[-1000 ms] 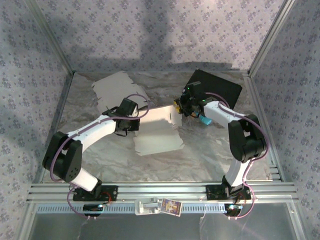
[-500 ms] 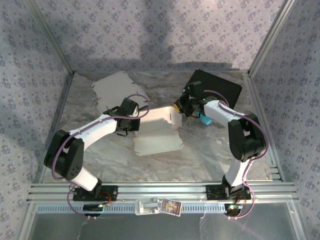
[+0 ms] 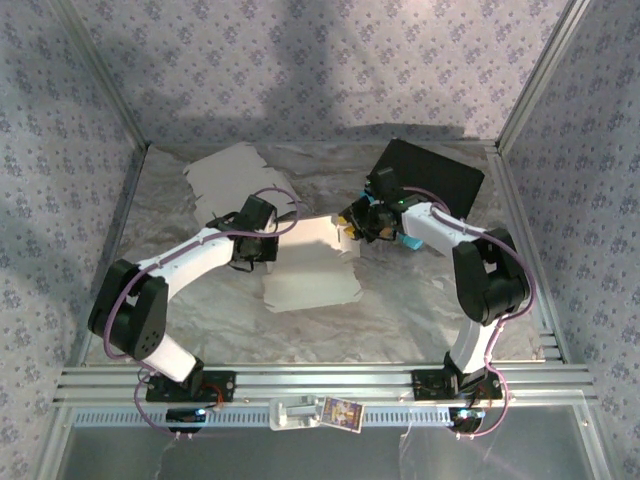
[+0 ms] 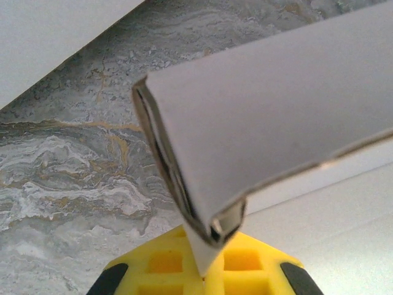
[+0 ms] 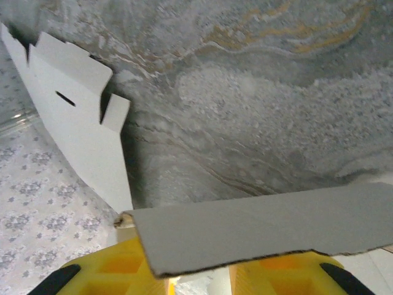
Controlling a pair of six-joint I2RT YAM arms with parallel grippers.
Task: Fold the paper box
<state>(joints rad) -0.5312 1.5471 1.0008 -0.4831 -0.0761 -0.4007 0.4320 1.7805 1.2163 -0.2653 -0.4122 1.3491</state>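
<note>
Since the paper box (image 3: 312, 265) is thin white card, I judge it light, springy across its panels, and easy to crease or tear at the tabs. It lies mid-table (image 3: 420, 300) between the arms. My left claw (image 4: 202, 255) is clenched on a doubled flap at the box's left edge. Whether the right claw (image 5: 196, 270) pinches the panel crossing its fingers, I cannot tell. I'd take hold close beside the score lines.

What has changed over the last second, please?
The right gripper moved left, lifting the right flap of the paper box, whose near edge slid slightly left. The left gripper stays clamped on its left edge; the spare sheet is unmoved.
</note>
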